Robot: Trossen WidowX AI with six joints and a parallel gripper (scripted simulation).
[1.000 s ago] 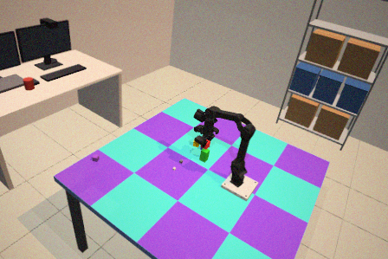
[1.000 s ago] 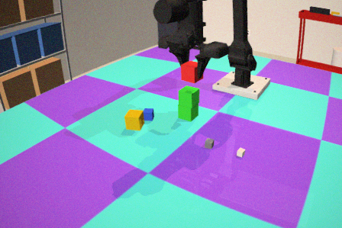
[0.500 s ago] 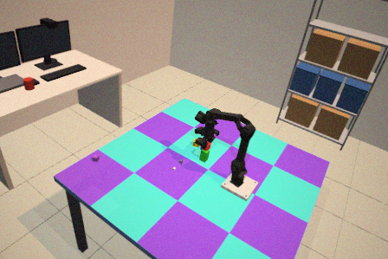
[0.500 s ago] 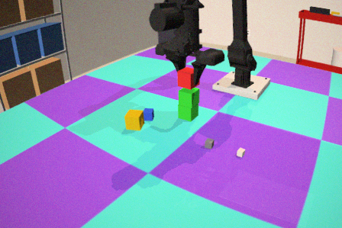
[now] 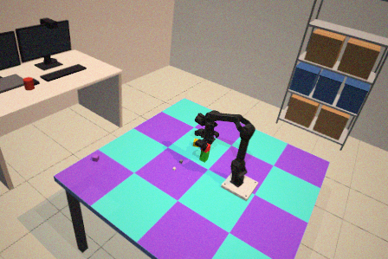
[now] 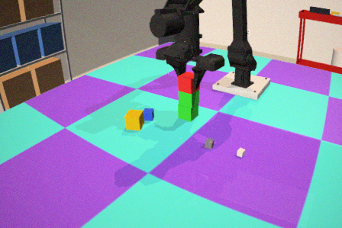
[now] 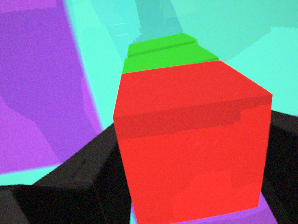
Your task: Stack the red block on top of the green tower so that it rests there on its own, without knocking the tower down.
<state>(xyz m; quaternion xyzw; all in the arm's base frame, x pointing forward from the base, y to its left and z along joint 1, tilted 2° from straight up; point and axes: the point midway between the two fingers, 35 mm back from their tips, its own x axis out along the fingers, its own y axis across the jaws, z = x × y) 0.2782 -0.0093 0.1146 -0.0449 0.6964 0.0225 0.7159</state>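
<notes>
Now red block [image 6: 186, 82] between fingers [image 6: 200, 72] (gripped), atop green tower [image 6: 188, 105]

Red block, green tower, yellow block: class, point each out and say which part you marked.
red block [image 6: 185, 82]: exterior view, its front face.
green tower [image 6: 187, 106]: exterior view, the front face.
yellow block [image 6: 133, 120]: exterior view, front face.

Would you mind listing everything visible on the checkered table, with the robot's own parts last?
Red block: one, red, on top of the green tower, between the fingers.
Green tower: one, green, mid-table.
Yellow cube: one, yellow, left of the tower.
Blue cube: one, blue, beside the yellow cube.
Grey cube: one, grey, nearer the exterior camera.
Cream cube: one, cream, right of the grey one.
Purple cube: one, purple, near a table edge.
Base plate: one, white.
Arm: one, black.
Gripper: one, black, shut on the red block.
</notes>
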